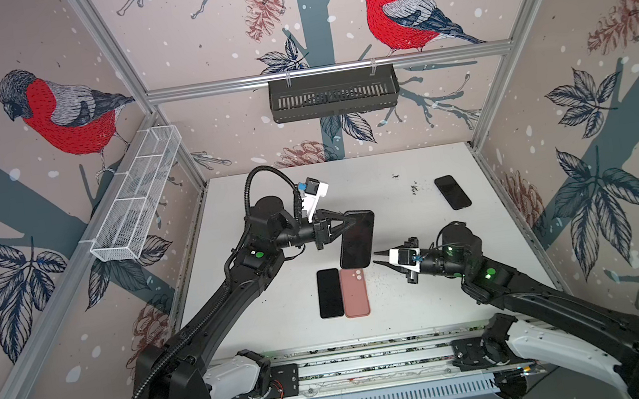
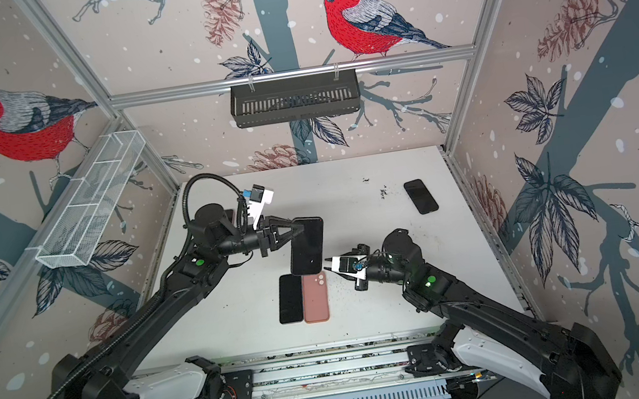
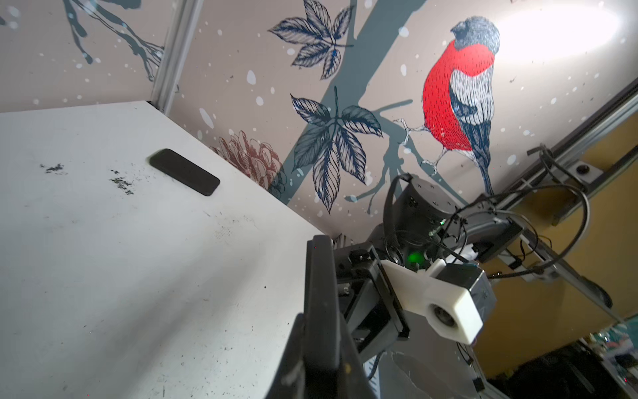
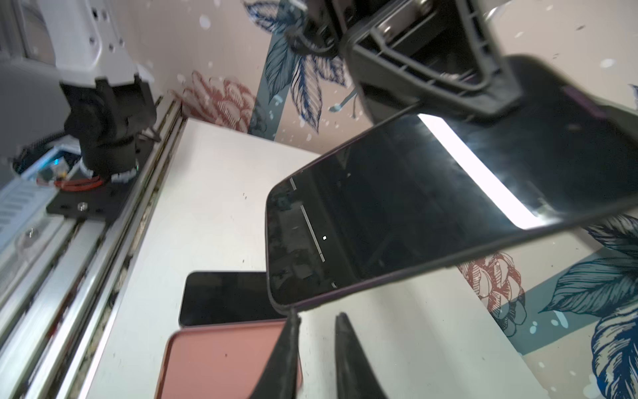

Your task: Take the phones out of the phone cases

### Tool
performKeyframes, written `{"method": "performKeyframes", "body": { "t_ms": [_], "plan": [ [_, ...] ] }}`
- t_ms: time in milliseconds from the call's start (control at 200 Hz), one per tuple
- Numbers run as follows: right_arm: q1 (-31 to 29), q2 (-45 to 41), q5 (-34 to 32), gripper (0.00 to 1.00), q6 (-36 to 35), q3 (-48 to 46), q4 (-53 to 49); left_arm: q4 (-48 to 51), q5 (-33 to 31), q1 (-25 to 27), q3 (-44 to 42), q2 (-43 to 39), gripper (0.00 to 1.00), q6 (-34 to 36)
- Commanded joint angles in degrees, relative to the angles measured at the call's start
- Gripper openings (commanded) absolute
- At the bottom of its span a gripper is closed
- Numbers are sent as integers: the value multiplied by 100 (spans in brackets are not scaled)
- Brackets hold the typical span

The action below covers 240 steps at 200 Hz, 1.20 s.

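- My left jaws are clamping the cased phone (image 1: 357, 241) aloft; tugging could be wrenching it loose.
- My right jaws are hanging part-open, empty, beside its corner.

I've got the white bench (image 1: 267, 199) on screen. A spare black phone (image 1: 452, 192) lies flat on it with its screen dark, set at a slight angle, toward the upper right of the frame in both top views. Dark crumbs (image 1: 415, 188) are scattered just to the left of it. At lower centre a second black phone (image 1: 329, 292) and a pink case (image 1: 355, 292) lie side by side, long edges right up against each other. A white wire basket (image 1: 137, 199) hangs on the frame at upper left. A black slotted basket (image 1: 333, 94) sits on the back rail, top centre. There's bullfinch wallpaper (image 1: 397, 10) all round.
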<state>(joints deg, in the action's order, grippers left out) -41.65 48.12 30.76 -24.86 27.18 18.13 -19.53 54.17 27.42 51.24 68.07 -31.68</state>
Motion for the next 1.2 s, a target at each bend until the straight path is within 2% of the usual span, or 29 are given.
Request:
{"method": "performKeyframes", "body": {
  "t_ms": [0,50,105,285,420,951,1196],
  "plan": [
    [27,-312,-156,56,1041,-140,757,-1485,-50,-32,-106,-183,0,-760],
    [42,-459,-55,63,1224,-215,758,-1490,10,-26,-84,-211,0,-775],
    [70,-544,148,66,1268,-193,574,-1525,195,-30,-31,-204,0,-785],
    [183,-244,1041,64,1346,253,-99,-2074,516,-30,-169,-346,0,-985],
    [183,47,1307,64,1357,429,-220,-2098,637,-25,-212,-381,0,-959],
    [132,524,1783,53,1480,688,14,-2359,699,-22,-355,-462,0,-968],
    [61,649,1874,38,1427,736,46,-2487,693,-2,-412,-474,0,-1026]
  ]
}}
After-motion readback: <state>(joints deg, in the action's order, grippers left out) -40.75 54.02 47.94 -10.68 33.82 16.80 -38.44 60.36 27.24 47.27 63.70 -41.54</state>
